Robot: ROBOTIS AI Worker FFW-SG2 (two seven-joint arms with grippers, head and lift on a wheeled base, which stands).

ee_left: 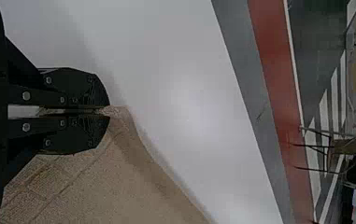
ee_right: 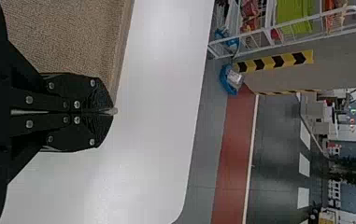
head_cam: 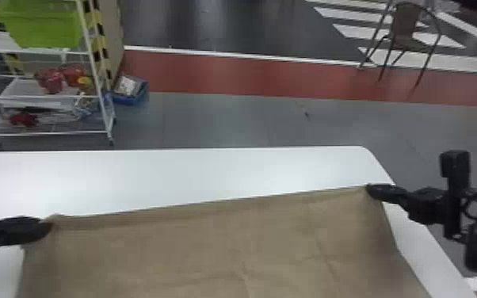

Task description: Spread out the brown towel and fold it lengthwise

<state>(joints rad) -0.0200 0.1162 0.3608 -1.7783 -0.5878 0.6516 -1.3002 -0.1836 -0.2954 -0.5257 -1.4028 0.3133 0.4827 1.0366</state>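
Towel (head_cam: 210, 245), brown, wide and made of woven cloth, is stretched out between our two hands over the flat white tabletop (head_cam: 162, 174). Our black left hand (ee_left: 106, 111) with two flat fingers is clenched on the far left corner. Our black right hand (head_cam: 369, 188), with the same kind of fingers, is clenched on the far right corner, close to the right side of the tabletop. The far edge of the towel runs from one hand to the other. It slants a bit, with the left end nearer to us and the right end farther away. Some thin creases cross the middle.

We think we are at the spreading step, and the long fold looks yet to be made. Next, we should pull both corners gently apart so the far edge gets straight, and bring the two hands level. Then we can lay the towel down flat and smooth. If we let go too soon, a corner could flop over. After that, we would match the long edges and fold it lengthwise.
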